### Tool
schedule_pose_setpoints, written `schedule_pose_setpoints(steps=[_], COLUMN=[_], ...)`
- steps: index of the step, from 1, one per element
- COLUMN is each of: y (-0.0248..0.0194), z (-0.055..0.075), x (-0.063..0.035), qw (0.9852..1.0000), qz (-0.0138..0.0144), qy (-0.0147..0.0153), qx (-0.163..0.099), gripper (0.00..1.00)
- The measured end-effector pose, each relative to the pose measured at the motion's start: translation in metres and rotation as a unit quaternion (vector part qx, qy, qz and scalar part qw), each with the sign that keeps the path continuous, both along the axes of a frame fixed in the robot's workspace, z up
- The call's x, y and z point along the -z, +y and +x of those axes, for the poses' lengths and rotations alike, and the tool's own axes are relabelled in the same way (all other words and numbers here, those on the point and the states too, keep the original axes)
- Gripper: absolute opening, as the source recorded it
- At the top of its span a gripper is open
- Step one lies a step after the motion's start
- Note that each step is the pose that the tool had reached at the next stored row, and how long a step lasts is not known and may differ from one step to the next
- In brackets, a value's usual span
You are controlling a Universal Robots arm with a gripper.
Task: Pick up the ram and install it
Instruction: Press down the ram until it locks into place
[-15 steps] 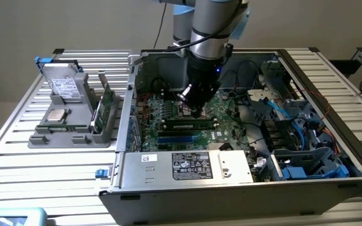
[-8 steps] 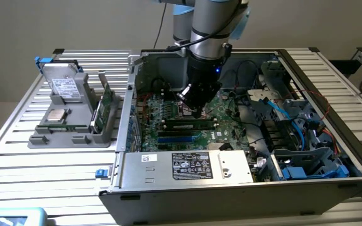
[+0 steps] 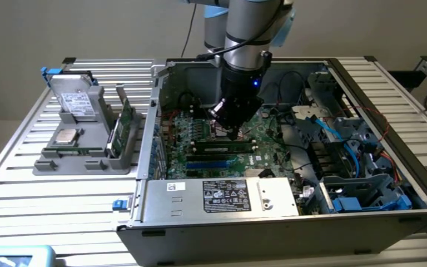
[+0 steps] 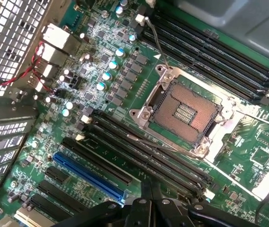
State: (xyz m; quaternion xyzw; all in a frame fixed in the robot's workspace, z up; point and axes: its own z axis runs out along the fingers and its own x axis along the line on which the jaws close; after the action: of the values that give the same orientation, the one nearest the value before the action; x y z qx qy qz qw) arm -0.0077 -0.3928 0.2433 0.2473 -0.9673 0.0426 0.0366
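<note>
A: Green board everywhere: the motherboard (image 3: 221,144) lies flat on the floor of the open computer case (image 3: 391,161), which sits on the slatted bench (image 3: 20,172). Where is the arm?

B: The arm reaches down into the case, and the gripper (image 3: 232,132) hangs just over the board's middle, beside the bare processor socket (image 4: 184,113).

A: And the claw itself?

B: Its jaws are closed tight together, with nothing between them. In the wrist view the black fingers (image 4: 146,194) meet just above the row of black memory slots (image 4: 148,156).

A: So where is the ram?

B: The ram (image 3: 224,148) lies seated lengthwise in a slot just below the fingertips, toward the case's front edge, next to the blue slot strips (image 3: 212,161). Whether the gripper touches it cannot be told.

A: Anything outside the case?

B: A grey parts holder (image 3: 87,150) stands near the bench's edge on the exterior view's left, well apart from the gripper, with an upright green circuit board (image 3: 124,125) in it.
</note>
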Motion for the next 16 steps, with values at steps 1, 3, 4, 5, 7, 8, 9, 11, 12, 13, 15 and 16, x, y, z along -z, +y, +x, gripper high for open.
schedule_pose_setpoints(steps=[1,3,4,5,7,8,9,11,12,13,15,16], y=[0.0,0.0,0.0,0.0,0.0001,0.0001,0.0001,0.0,0.0,0.0,0.0,0.0], z=[0.0,0.0,0.0,0.0,0.0,0.0,0.0,0.0,0.0,0.0,0.0,0.0], x=[0.0,0.0,0.0,0.0,0.0001,0.0001,0.0001,0.0,0.0,0.0,0.0,0.0], qw=[1.0,0.9999,0.9998,0.9997,0.9995,0.9993,0.9991,0.9987,0.9985,0.9982,0.9976,0.9972], qz=[-0.0005,-0.0013,-0.0017,-0.0019,-0.0021,-0.0023,-0.0024,-0.0027,-0.0029,-0.003,-0.0033,-0.0034], qy=[-0.001,-0.0031,-0.0042,-0.0052,-0.0074,-0.0085,-0.0096,-0.0117,-0.0128,-0.0138,-0.0159,-0.017], qx=[0.004,0.013,0.018,0.022,0.031,0.035,0.04,0.049,0.054,0.058,0.067,0.072], gripper=[0.11,0.11,0.11,0.11,0.11,0.11,0.11,0.11,0.11,0.11,0.11,0.11])
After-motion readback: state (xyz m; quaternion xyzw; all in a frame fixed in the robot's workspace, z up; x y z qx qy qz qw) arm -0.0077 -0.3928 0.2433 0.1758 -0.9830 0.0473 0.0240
